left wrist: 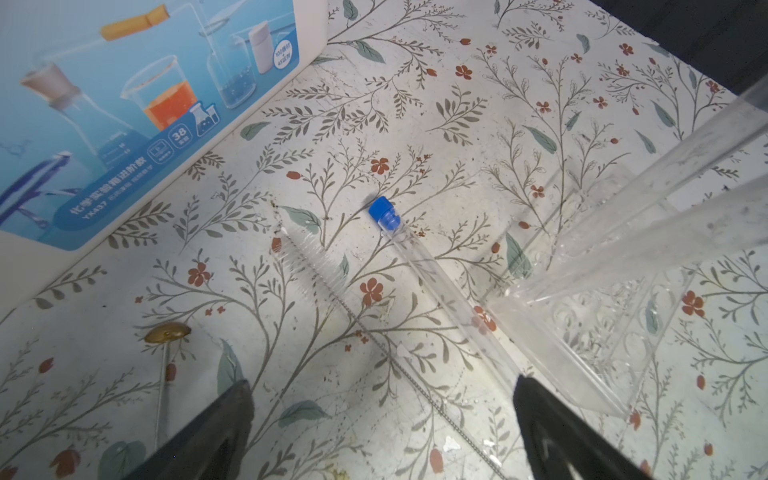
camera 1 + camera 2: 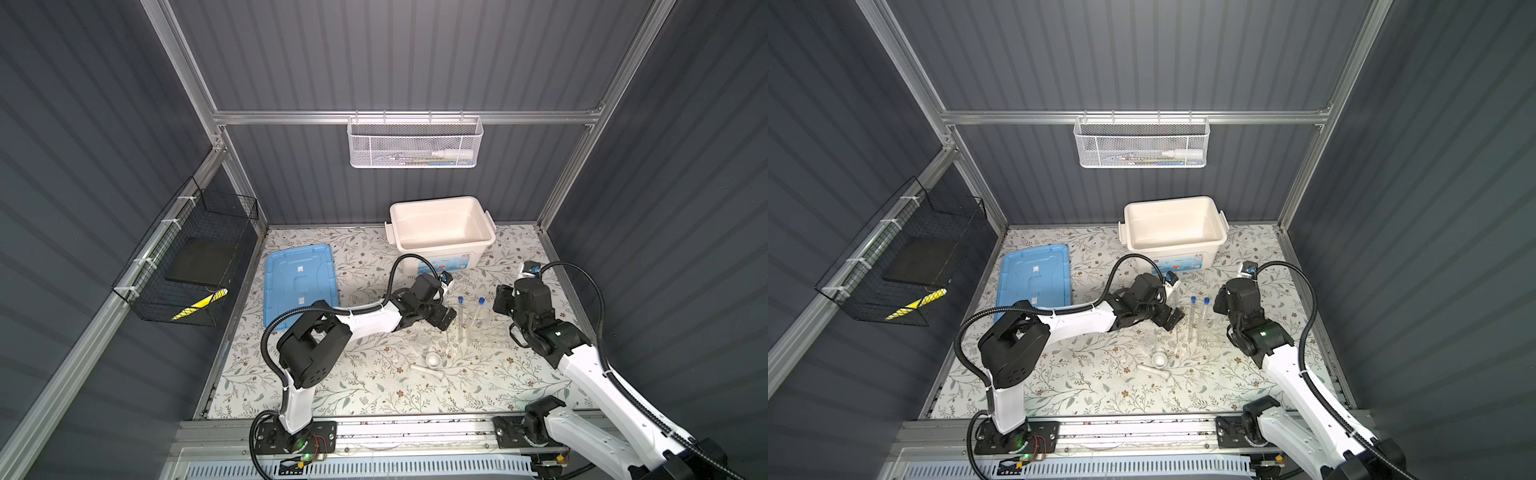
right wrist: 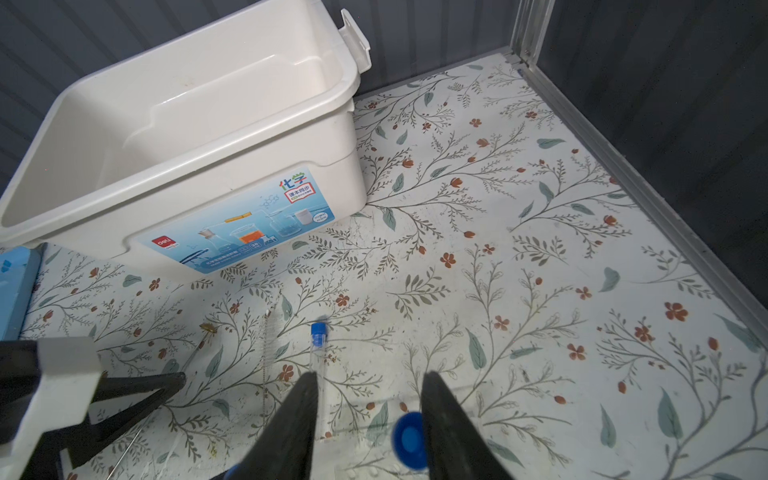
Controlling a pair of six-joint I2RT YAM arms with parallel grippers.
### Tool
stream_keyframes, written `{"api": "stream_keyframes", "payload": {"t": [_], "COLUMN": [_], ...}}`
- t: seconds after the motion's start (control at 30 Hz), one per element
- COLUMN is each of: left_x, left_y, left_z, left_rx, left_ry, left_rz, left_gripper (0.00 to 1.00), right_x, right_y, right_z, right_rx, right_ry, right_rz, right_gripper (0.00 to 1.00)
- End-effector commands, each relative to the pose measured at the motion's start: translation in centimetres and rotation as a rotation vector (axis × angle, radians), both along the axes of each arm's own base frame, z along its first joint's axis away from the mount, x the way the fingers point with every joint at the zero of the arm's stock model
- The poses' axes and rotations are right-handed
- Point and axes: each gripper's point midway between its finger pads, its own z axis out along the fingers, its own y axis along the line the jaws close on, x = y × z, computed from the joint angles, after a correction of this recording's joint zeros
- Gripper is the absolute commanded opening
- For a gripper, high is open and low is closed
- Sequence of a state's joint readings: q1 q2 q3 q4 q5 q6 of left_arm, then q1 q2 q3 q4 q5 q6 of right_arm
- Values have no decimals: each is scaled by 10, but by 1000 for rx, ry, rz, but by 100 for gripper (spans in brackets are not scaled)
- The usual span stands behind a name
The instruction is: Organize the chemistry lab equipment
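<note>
— Blue caps, 2 of them, in front of the white tub (image 3: 208, 178). Which tube is which?
— The lying tube (image 1: 436, 282) is flat on the counter (image 2: 374, 386), cap toward the tub. The racked tube (image 2: 477, 318) stands tilted in the clear rack (image 2: 494, 334), just beside it on the right arm's side.
— And the right gripper (image 3: 371, 376)?
— Its jaws stand parted near the racked tube's cap. There is a gap between them, so they are released, not clenched.
— The left gripper (image 1: 382, 384)?
— Jaws spread wide, grasping nothing, hovering over the brush rod (image 1: 332, 282) that lies next to the lying tube.
— What else is out?
— Farther from the tub sit the small beaker (image 2: 422, 340), then the white bowl (image 2: 433, 359) with the pestle (image 2: 426, 370) right by it. The blue lid (image 2: 299, 286) lies flat, off the tub's corner on the left arm's side.
</note>
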State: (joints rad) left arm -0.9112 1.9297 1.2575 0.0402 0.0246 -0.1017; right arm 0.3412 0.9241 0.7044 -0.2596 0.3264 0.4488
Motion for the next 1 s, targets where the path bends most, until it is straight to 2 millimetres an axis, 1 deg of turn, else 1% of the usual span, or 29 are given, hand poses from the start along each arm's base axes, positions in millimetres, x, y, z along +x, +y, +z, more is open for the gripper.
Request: {"api": "stream_keyframes", "payload": {"t": [0.0,0.17,0.3,0.47,0.63,0.83,0.97], "left_x": [0,-1,0,-2,-1,-2,-2], "left_y": [-5,-4,-4,-5,-4,-2,-2], "left_z": [11,11,9,8,8,5,3], "left_rx": [-7,-4,-2,-5,-4,7,8], "left_ry": [-11,-12,-14,-8,-12,-8,-2], "left_rz": [1,3,5,4,7,14,13], "left_gripper": [100,99,99,100,99,99,100], "right_x": [1,0,-4,-5,-5,-9,-10], "right_y": [10,8,5,10,12,3,5], "right_z": [3,-1,0,-2,-8,-11,-13], "right_rx": [41,50,77,113,138,148,174], "right_ry": [12,30,24,38,55,62,75], "right_rz": [47,34,22,39,38,-20,-10], "right_gripper": [44,44,41,38,37,38,39]}}
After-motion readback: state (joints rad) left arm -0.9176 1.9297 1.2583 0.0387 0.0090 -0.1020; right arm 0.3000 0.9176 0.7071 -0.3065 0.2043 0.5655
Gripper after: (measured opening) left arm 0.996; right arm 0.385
